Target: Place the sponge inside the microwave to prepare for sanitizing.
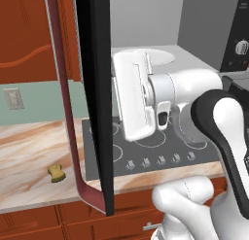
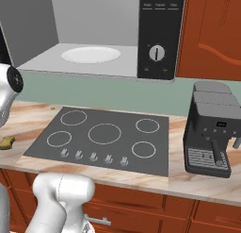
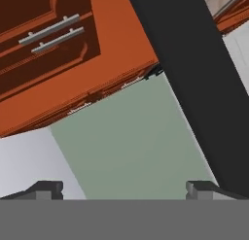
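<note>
Left base view: microwave (image 1: 146, 25) door (image 1: 95, 98) partly swung open, still being pushed wider.
Sponge (image 1: 57, 172): on counter (image 1: 29, 151) left of stove, not yet picked.
Gripper (image 3: 124, 188): tips spread, empty, up near door.

The arm (image 1: 194, 88) is glossy white with rounded, smooth shells. A dark, nearly black band separates the links at the joint at 3 o'clock in the left base view. The hand (image 1: 132, 95) is a flat white block with fine seam lines and a small dark oval window beside it. The fingertips (image 3: 46, 189) are small, dark grey and wedge-shaped.
</note>
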{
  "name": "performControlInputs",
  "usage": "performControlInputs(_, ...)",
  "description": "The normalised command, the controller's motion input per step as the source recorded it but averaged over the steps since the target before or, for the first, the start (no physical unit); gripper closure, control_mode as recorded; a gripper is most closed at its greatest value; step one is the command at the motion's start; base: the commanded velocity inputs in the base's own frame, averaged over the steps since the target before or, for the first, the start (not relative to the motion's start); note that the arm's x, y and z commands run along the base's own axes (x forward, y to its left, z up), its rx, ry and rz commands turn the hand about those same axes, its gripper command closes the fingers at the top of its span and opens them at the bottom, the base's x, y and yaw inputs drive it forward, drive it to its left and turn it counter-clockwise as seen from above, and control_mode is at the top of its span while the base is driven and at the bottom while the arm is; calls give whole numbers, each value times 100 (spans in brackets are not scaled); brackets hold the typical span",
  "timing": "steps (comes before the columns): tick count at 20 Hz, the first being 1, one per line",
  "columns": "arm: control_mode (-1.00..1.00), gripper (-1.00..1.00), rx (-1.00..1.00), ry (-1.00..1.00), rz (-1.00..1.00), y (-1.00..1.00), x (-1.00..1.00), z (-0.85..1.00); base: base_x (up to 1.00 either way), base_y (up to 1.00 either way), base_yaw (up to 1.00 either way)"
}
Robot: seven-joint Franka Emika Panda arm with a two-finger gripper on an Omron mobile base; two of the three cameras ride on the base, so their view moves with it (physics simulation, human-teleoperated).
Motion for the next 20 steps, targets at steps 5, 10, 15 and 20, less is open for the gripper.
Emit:
performControlInputs(5,-100,-100,-3,0,-1,8,0,0,0,0,0)
performControlInputs(10,-100,-100,-2,0,-9,28,1,-2,0,0,0)
performControlInputs(15,-100,-100,-2,0,-10,15,1,-1,0,0,0)
performControlInputs(20,-100,-100,-5,0,-1,-9,0,0,0,0,0)
